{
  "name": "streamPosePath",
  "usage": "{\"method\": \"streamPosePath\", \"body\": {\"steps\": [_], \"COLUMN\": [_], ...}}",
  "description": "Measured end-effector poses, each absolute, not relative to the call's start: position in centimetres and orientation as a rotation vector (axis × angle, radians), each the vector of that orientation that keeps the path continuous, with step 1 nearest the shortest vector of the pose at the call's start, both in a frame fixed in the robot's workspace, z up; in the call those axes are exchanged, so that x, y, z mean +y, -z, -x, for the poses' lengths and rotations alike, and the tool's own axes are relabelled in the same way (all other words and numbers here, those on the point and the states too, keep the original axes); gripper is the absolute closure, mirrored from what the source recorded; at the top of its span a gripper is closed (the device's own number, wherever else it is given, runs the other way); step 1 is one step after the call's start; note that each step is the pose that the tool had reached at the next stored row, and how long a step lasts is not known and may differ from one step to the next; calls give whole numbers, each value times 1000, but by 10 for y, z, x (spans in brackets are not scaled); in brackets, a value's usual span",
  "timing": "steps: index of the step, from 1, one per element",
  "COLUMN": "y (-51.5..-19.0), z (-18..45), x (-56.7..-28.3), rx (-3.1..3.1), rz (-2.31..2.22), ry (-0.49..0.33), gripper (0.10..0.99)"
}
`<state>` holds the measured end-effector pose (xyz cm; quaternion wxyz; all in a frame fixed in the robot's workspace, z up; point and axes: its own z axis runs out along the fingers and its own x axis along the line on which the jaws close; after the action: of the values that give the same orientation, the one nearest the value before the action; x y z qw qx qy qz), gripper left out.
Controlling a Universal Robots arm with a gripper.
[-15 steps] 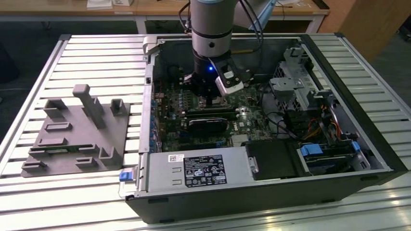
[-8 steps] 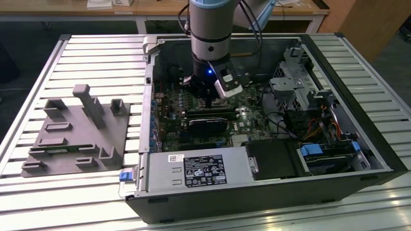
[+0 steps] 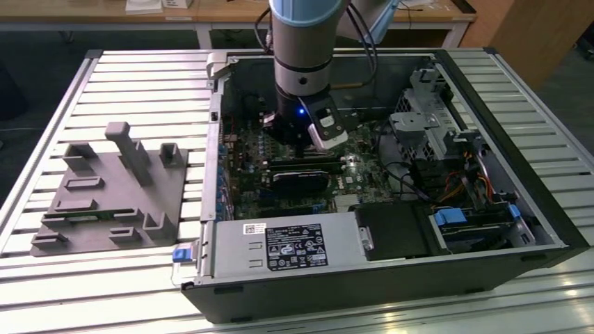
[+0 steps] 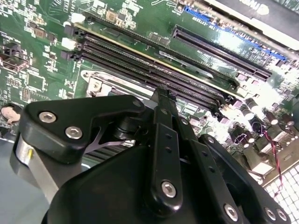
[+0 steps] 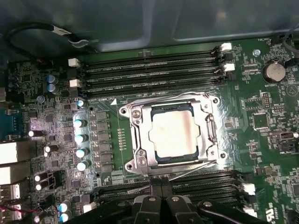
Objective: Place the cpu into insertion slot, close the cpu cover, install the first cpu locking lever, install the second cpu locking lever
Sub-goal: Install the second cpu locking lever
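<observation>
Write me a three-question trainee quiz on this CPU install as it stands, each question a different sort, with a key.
1. True or false: the cpu already lies in the insertion slot.
2. Multiple choice: the cpu cover is (a) lying down around the chip, (b) on the grey fixture outside the case, (c) held in the gripper.
3. Fill in: in the exterior view the gripper hangs over the green ______ inside the computer case.

Key: 1 true; 2 a; 3 motherboard.
</observation>
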<state>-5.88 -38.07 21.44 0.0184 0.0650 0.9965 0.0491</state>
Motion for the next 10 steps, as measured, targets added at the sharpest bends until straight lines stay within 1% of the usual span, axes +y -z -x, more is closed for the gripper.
{"method": "streamPosePath", "body": {"steps": [6, 10], "y": [-210, -207], "z": [63, 64], "x": [-386, -391], "rx": [3094, 3091], "rz": [-197, -198], "ry": [-216, -273], "gripper": [980, 980]}}
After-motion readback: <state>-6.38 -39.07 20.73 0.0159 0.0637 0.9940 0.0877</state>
